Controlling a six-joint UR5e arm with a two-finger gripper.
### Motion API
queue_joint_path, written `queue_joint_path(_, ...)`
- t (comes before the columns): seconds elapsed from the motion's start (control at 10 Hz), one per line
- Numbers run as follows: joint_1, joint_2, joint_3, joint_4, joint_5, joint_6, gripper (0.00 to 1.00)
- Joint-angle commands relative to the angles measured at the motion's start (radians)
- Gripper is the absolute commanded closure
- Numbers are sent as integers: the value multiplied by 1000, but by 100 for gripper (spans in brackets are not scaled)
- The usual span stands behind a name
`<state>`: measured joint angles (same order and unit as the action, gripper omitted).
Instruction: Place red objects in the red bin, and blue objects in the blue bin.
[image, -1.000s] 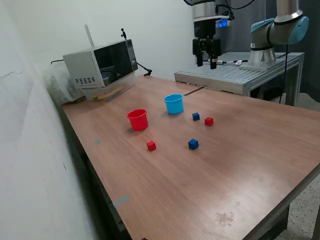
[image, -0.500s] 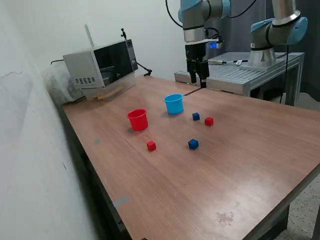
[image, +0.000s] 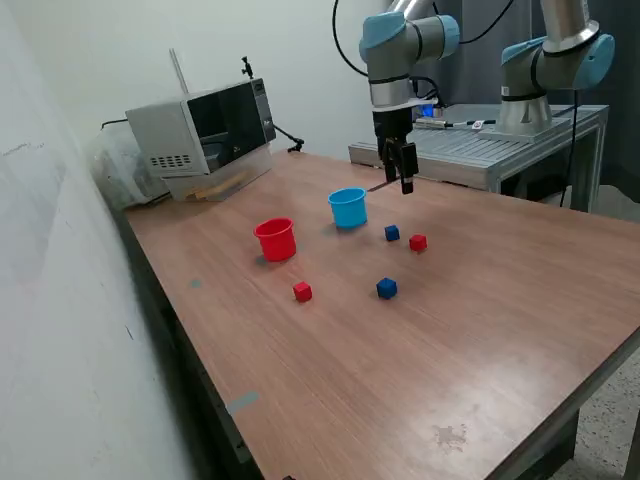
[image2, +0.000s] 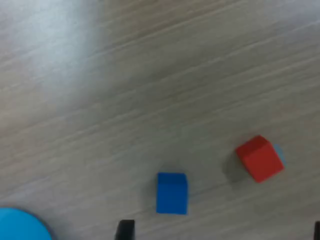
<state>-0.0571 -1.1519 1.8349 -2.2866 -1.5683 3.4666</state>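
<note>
My gripper (image: 399, 181) hangs open and empty above the table, just to the exterior view's right of the blue bin (image: 348, 207) and above the nearest cubes. A blue cube (image: 392, 233) and a red cube (image: 418, 242) lie side by side, to the exterior view's right of the blue bin. The red bin (image: 275, 239) stands to that view's left. Closer to the camera lie a second red cube (image: 302, 291) and a second blue cube (image: 386, 288). The wrist view shows the blue cube (image2: 171, 193), the red cube (image2: 259, 158), the blue bin's rim (image2: 22, 226) and my gripper (image2: 220, 232) with its fingertips far apart.
A microwave (image: 205, 125) sits at the back on the exterior view's left. A raised metal platform (image: 480, 150) holding a second arm (image: 555, 60) borders the wooden table (image: 430, 360) at the back. A wall runs along that view's left.
My arm has come down almost straight. It now hangs low above the table, near the blue bin and the cubes.
</note>
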Motion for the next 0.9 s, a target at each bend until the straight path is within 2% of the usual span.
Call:
queue_joint_path(0.0, -18, 27, 23, -34, -3, 2, 0)
queue_joint_path(0.8, -15, 77, 21, -74, -4, 0, 0)
